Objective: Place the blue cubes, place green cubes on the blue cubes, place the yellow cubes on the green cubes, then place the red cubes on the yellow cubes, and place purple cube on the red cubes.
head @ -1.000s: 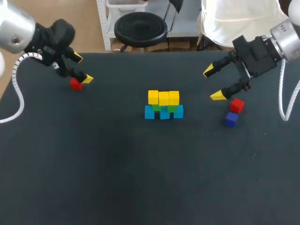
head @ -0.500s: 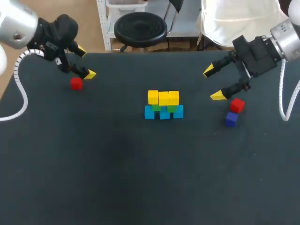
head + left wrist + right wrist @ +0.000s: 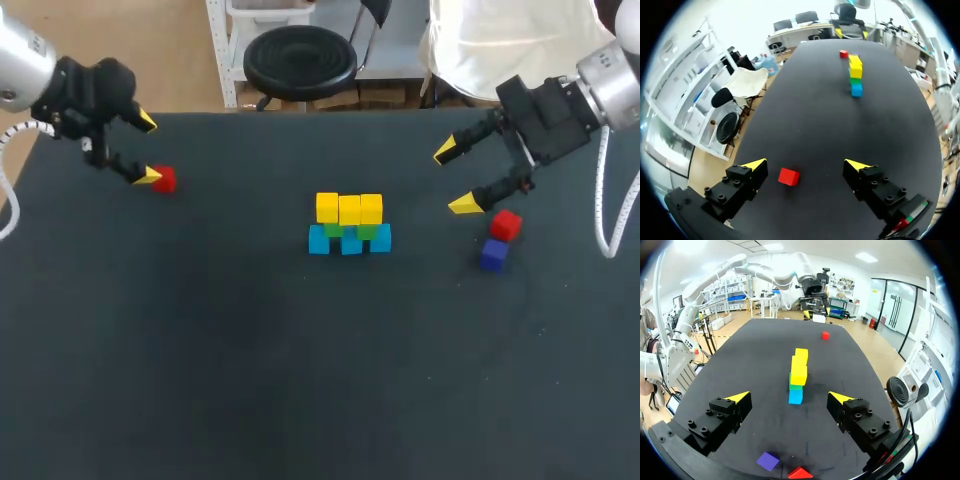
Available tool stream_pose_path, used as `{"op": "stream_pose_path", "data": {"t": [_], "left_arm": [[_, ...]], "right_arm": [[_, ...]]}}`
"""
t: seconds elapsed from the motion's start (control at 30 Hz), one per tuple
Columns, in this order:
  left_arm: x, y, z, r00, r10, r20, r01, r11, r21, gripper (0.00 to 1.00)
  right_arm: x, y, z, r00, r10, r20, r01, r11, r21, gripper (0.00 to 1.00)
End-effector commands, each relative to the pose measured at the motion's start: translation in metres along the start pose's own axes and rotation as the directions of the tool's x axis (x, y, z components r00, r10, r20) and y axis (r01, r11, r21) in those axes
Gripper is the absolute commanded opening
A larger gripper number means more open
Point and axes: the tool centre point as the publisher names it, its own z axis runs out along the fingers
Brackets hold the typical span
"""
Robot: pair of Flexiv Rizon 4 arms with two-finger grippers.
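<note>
Since the yellow row already tops the stack (image 3: 349,225), red is due next: left claw (image 3: 805,165) gapes wide with a red cube (image 3: 789,176) on the counter (image 3: 300,380) between its fingers (image 3: 740,187), ungripped. Right claw (image 3: 454,178), wide too, hangs beside the other red cube (image 3: 506,225) and purple cube (image 3: 494,254).

- Red cube (image 3: 800,473), right wrist view: just beside the purple cube (image 3: 768,460); its lower part is cut off by the black rim.
- Green cubes (image 3: 367,231), head view: mostly hidden beneath the yellow cubes (image 3: 348,208); number cannot be told.
- Blue cubes (image 3: 795,396), right wrist view: row seen end-on, only the nearest shows.
- Left arm (image 3: 20,60), head view: cut off at the edge.
</note>
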Motion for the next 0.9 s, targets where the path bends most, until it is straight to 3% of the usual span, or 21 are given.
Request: {"op": "stream_pose_path", "data": {"t": [0.03,0.27,0.5,0.9], "left_arm": [[0.013,0.010,0.011,1.000,0.017,0.007,-0.017,0.998,0.068,1.00],[0.035,0.016,0.021,0.996,-0.015,-0.090,0.021,0.997,0.070,1.00],[0.034,0.022,0.033,0.993,-0.022,-0.116,0.031,0.997,0.075,1.00],[0.035,0.029,0.047,0.984,0.047,-0.171,-0.024,0.990,0.136,1.00]], "right_arm": [[0.000,0.000,0.000,1.000,-0.001,0.002,0.001,1.000,0.000,1.00],[0.000,0.000,0.000,1.000,-0.001,0.002,0.001,1.000,0.000,1.00],[0.000,0.000,0.000,1.000,-0.001,0.002,0.001,1.000,0.000,1.00],[0.000,0.000,0.000,1.000,-0.001,0.002,0.001,1.000,0.000,1.00]]}}
